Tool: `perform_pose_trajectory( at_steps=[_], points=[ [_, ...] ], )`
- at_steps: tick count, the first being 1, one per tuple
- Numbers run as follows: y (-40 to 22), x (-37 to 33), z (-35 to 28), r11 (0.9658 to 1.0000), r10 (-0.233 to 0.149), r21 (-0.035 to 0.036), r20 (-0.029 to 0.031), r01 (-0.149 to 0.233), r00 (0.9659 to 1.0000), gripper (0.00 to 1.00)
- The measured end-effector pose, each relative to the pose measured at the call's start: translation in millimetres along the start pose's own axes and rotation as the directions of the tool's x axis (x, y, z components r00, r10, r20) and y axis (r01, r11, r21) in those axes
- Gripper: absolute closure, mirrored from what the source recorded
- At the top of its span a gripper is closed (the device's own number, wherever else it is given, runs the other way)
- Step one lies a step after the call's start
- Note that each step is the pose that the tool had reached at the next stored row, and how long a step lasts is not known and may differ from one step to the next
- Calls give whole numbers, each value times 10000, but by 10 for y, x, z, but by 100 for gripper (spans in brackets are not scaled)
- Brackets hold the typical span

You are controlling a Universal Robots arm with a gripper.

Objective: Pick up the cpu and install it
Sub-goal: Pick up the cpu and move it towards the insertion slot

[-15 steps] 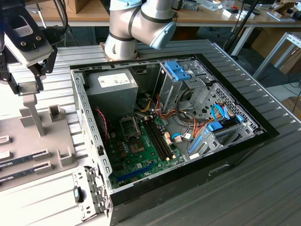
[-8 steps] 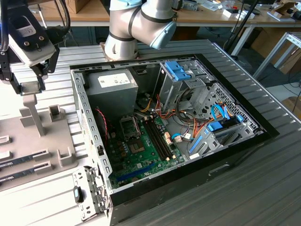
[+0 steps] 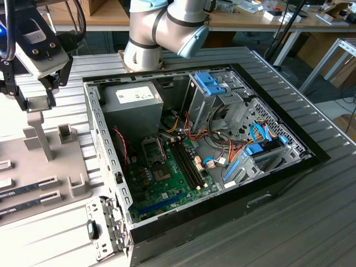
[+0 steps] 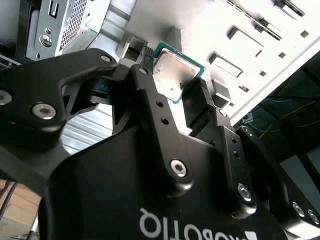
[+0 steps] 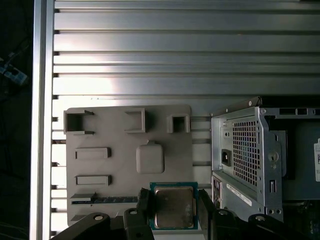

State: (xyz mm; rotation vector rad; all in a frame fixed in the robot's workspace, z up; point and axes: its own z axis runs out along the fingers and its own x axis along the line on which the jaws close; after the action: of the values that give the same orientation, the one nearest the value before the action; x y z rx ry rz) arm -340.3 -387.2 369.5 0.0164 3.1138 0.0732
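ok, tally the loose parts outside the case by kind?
cpu, gripped in the end effector: 1
memory sticks, lying in the grey tray: 2
Total: 3

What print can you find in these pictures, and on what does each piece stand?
On the gripper body, white lettering: a maker's mark, upside down.
On the power supply, a label: too small to read.
On the computer case, a strip sticker: too small.
On the cpu between the fingers: none legible.
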Motion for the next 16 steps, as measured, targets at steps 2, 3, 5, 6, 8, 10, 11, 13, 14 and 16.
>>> perform_pose_trajectory(
  at_steps=[2,3,5,6,8,10,11,13,14,16],
  points=[
    [0,-7,1,10000,0,0,0,0,10000,53],
    [0,-9,1,10000,0,0,1,0,10000,53],
    [0,-16,1,10000,0,0,0,0,10000,53],
    [0,-19,2,10000,0,0,0,0,10000,53],
    [0,-27,2,10000,0,0,0,0,10000,53],
    [0,-34,3,10000,0,0,0,0,10000,53],
    [0,-37,3,10000,0,0,0,0,10000,53],
    [0,-44,4,10000,0,0,0,0,10000,53],
    [0,-48,4,10000,0,0,0,0,10000,53],
    [0,-54,5,10000,0,0,0,0,10000,53]
  ],
)
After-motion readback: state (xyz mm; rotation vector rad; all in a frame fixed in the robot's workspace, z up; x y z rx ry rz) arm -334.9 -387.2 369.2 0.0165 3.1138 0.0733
